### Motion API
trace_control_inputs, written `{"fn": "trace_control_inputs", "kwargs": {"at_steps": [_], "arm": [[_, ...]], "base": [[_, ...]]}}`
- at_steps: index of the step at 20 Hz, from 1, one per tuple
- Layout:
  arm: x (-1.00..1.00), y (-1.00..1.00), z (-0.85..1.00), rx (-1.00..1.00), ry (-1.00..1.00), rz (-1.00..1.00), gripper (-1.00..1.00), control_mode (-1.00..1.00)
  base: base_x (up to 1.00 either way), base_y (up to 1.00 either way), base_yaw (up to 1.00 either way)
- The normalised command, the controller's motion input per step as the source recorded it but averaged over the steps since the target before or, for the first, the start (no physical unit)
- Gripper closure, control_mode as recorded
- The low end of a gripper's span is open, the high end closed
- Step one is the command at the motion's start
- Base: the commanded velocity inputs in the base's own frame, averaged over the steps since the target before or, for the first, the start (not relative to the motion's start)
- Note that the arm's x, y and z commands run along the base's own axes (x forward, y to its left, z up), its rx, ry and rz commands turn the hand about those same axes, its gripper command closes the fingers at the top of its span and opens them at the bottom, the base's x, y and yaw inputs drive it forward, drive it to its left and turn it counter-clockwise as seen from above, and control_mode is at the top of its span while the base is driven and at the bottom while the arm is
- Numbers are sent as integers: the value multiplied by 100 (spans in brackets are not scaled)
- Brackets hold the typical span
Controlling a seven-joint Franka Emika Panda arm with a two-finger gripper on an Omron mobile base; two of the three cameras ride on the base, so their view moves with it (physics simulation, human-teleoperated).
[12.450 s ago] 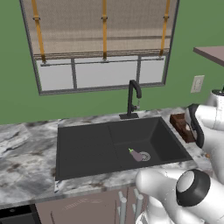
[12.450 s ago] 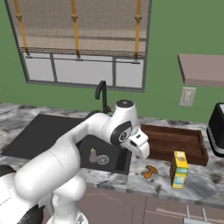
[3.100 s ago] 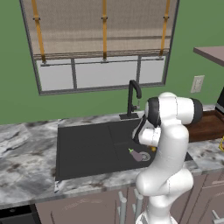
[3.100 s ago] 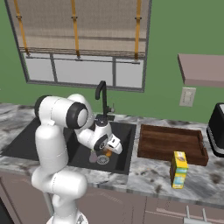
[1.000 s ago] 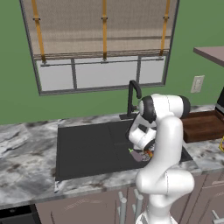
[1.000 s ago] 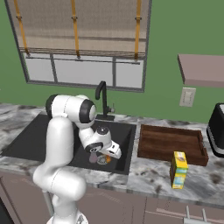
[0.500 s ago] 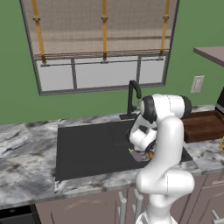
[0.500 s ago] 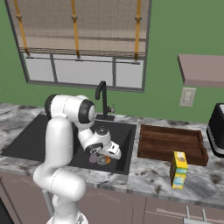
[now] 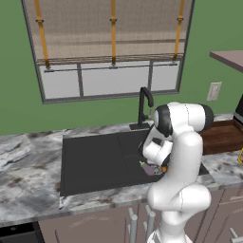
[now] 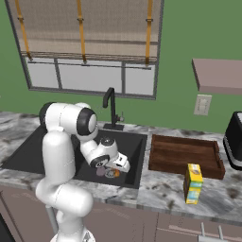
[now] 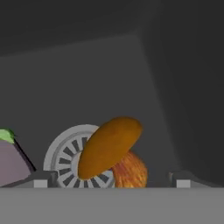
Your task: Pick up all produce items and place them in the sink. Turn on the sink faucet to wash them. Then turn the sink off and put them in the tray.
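My gripper (image 11: pixel 111 180) hangs low in the black sink (image 9: pixel 95 156), open, its fingertips (image 11: pixel 41 179) set wide apart. Between them, untouched, the orange produce item (image 11: pixel 109 146) lies on the round steel drain (image 11: pixel 65 153). The purple produce item (image 11: pixel 11 162) with its green stem tip lies just left of it. From the base views, the gripper (image 10: pixel 116 165) is at the sink's right end over the purple piece (image 10: pixel 100 171) and the orange piece (image 10: pixel 113 174). The faucet (image 9: pixel 144 102) stands behind the basin. The brown tray (image 10: pixel 184 153) sits right of the sink (image 10: pixel 134 146).
A yellow carton (image 10: pixel 193 183) stands on the marble counter in front of the tray. A dark appliance (image 10: pixel 235 142) sits at the far right, under a wall shelf (image 10: pixel 217 75). My white arm bends over the sink's right half.
The orange piece, once on the counter by the carton, now lies in the sink on the drain. Over the last second the arm barely moved and the jaws stand apart around it.
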Motion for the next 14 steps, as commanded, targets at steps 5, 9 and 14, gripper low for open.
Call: {"fn": "trace_control_inputs", "kwargs": {"at_steps": [5, 9, 14], "arm": [[0, 0, 57, 0, 2, 0, -100, -100], [0, 0, 74, 0, 3, 0, -100, -100], [0, 0, 82, 0, 4, 0, -100, -100]], "base": [[0, 0, 0], [0, 0, 0], [0, 0, 0]]}}
